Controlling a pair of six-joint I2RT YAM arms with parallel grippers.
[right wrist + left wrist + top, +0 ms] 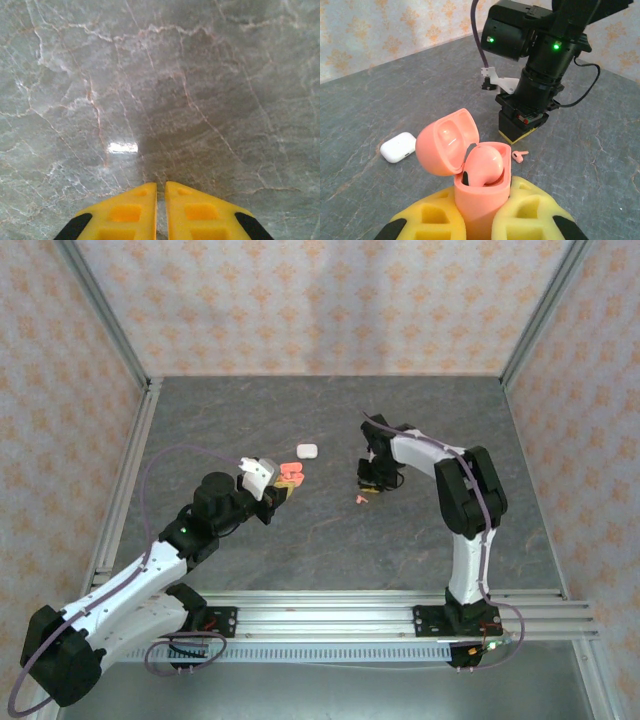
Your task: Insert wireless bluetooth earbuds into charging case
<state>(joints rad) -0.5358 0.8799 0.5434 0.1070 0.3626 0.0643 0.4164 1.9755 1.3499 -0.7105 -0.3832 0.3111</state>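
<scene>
By the left pincer (481, 217), at the bottom centre of the left wrist frame, a pink case (480, 195) is being gripped upright, its lid hanging open toward the left. A pink earbud (520, 156) is lying on the grey table (600, 165) just right of centre. It is lying apart from that case and close below the right pincer (519, 131). A white case (398, 147) is lying closed at the left. In the right wrist frame, the right pincer's fingers (135, 210) are being held almost touching, with nothing between them.
</scene>
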